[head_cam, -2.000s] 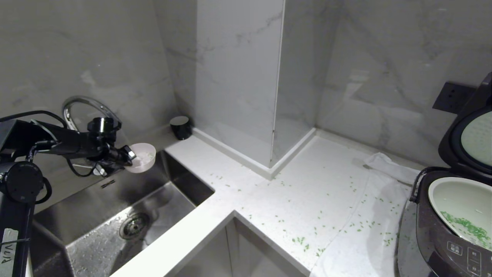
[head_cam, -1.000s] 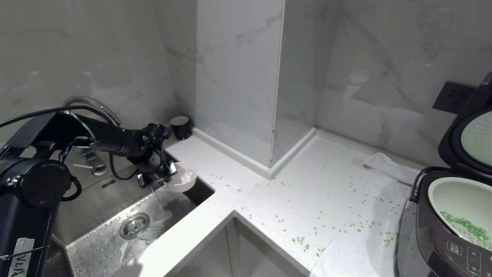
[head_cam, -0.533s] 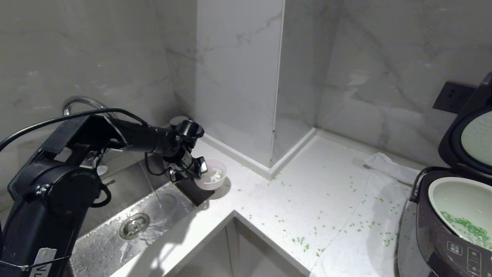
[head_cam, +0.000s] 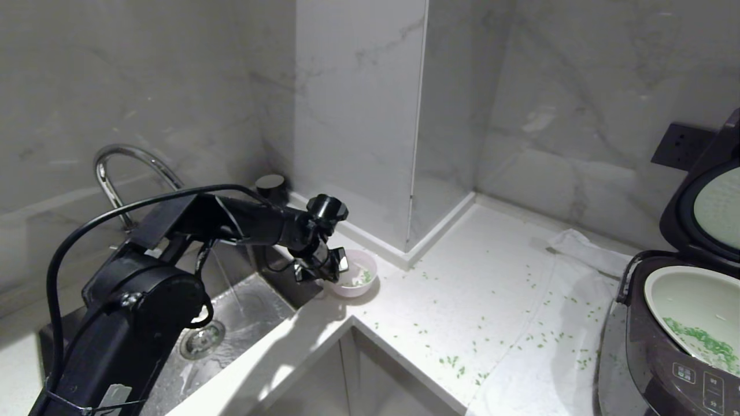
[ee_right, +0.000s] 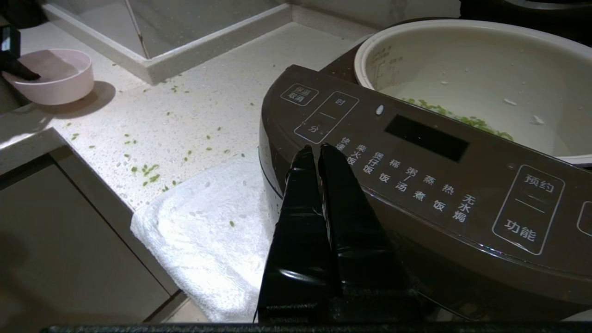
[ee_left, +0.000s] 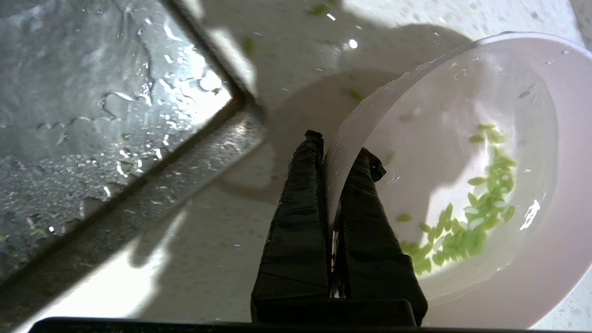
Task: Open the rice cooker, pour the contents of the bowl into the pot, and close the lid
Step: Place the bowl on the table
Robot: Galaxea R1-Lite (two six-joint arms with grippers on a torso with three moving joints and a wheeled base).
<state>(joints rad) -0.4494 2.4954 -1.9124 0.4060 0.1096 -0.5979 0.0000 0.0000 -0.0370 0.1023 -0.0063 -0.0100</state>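
- The left gripper (head_cam: 337, 270) is clamped on the rim of the pink bowl (head_cam: 357, 279): in the left wrist view one finger (ee_left: 300, 203) is outside the wall and the other is inside, with the wall pinched between them.
- The bowl is over the white countertop (head_cam: 462, 300), just beside the corner of the steel sink (head_cam: 243, 323); I cannot tell whether its bottom touches the counter. It casts a shadow just beside it.
- Inside the bowl are green bits (ee_left: 476, 203) with some water, gathered on one side of the white inside.
- The left arm (head_cam: 231, 222) reaches from the left, above the sink, in front of the curved faucet (head_cam: 124, 170).
- The rice cooker (head_cam: 665, 358) stands at the far right edge of the counter, well apart from the bowl. Its lid (head_cam: 708, 196) is open and upright.
- The inner pot (head_cam: 688, 300) sits in the cooker and already holds green bits on its near side.
- Many loose green bits (head_cam: 451, 361) lie spread on the counter between the bowl and the cooker.
- A white cloth (ee_right: 208, 231) lies under and beside the cooker.
- The right gripper (ee_right: 314, 150) has its fingers together and holds nothing; it hangs just in front of the cooker's button panel (ee_right: 416, 166).
- A small dark cup (head_cam: 270, 184) stands in the corner behind the sink.
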